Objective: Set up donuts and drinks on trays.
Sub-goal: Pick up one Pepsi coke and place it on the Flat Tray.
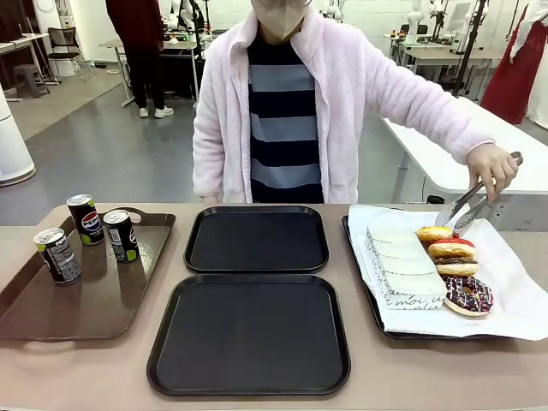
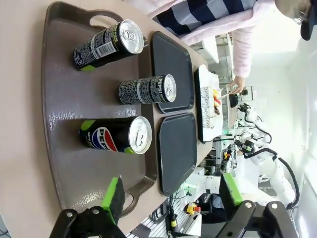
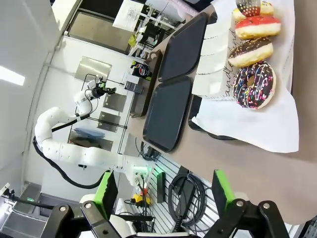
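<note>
black trays (image 1: 257,240), brown tray (image 1: 86,300), chocolate donut (image 1: 468,294) (rainbow sprinkles)

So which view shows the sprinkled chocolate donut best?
The right wrist view: the sprinkled donut lies close, its whole top visible. The front view shows it smaller, at a slant; in the left wrist view it cannot be made out.

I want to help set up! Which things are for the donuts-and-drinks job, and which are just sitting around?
For the job: donuts, white paper boxes, Pepsi cans, far black tray, near black tray, tongs.
Just there: brown handled tray, white paper liner.
</note>
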Tool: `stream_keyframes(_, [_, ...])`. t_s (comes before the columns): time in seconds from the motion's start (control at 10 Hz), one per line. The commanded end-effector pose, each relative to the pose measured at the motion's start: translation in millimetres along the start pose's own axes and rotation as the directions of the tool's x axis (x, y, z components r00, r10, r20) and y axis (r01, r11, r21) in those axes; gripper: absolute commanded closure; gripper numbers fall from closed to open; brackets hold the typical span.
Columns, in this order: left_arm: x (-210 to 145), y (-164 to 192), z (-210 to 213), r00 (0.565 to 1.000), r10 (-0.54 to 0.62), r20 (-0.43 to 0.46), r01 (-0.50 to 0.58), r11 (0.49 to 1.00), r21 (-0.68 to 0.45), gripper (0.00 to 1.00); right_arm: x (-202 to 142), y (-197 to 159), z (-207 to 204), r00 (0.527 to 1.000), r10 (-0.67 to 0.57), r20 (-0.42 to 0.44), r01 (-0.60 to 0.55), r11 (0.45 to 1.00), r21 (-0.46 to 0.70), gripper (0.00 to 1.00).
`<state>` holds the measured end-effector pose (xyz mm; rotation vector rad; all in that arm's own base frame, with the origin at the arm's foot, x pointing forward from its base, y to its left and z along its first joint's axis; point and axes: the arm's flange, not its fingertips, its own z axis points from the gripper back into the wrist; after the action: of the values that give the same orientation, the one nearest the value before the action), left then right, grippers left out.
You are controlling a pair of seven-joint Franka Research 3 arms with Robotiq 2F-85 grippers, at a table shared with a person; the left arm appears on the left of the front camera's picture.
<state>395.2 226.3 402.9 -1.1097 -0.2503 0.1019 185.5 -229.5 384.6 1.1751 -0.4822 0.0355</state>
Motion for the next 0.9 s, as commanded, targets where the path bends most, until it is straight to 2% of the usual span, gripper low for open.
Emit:
stream_keyframes(0.0, [1,-2,0,1.0,0.01,0.013,-0.01,1.0,-0.011,0.0,-1,1,-1,1.0,0.015,-0.001,-0.015,1.0,0.01,0.0])
stream_keyframes(0.5, [0,0,0,1.0,0.0,-0.001,0.0,1.0,0.0,0.0,-1,1,-1,1.0,0.015,-0.001,-0.015,1.0,0.01,0.0])
stream_keyframes(0.6, [15,-23,-16,0.998,-0.022,-0.051,0.03,0.986,0.162,0.0,-1,1,-1,1.0,0.015,-0.001,-0.015,1.0,0.01,0.0])
stream_keyframes(0.7, [20,-57,-31,0.983,-0.077,-0.165,0.123,0.948,0.292,0.0,-1,1,-1,1.0,0.015,-0.001,-0.015,1.0,0.01,0.0])
stream_keyframes(0.8, [11,-96,-37,0.964,-0.114,-0.24,0.214,0.869,0.446,0.0,-1,1,-1,1.0,0.015,-0.001,-0.015,1.0,0.01,0.0])
